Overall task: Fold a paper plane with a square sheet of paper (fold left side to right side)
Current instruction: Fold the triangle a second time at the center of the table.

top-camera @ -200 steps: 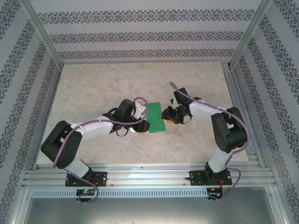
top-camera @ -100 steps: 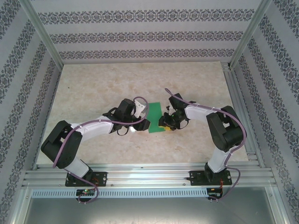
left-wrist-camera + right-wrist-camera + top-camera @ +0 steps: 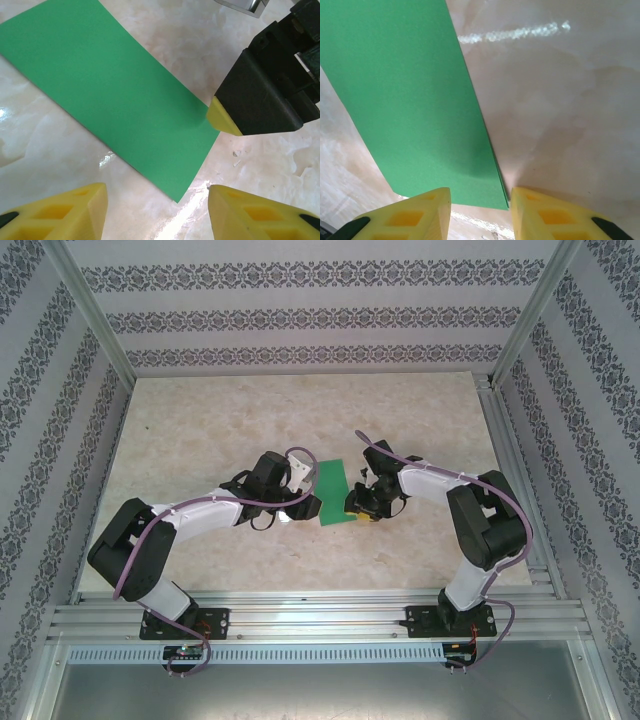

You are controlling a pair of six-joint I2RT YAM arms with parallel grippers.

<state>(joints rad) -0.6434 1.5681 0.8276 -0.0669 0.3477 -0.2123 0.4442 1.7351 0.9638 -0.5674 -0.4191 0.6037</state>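
While one green sheet (image 3: 332, 490) lies flat, left end effector (image 3: 156, 200) and right end effector (image 3: 480, 205) gape.

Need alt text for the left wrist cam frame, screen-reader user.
A strip of green paper lies flat and diagonal on a marbled table. The right pincer, black with a yellow tip, meets its edge near the lower corner; the left pincer stands open below, empty.

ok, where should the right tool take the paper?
Take the paper at its near right corner, coming in from the right side. It lies thin and flat on the table, so only an edge gives purchase. That edge shows two slightly offset layers, probably the easiest to lift. The right tool straddles that corner, jaws apart.
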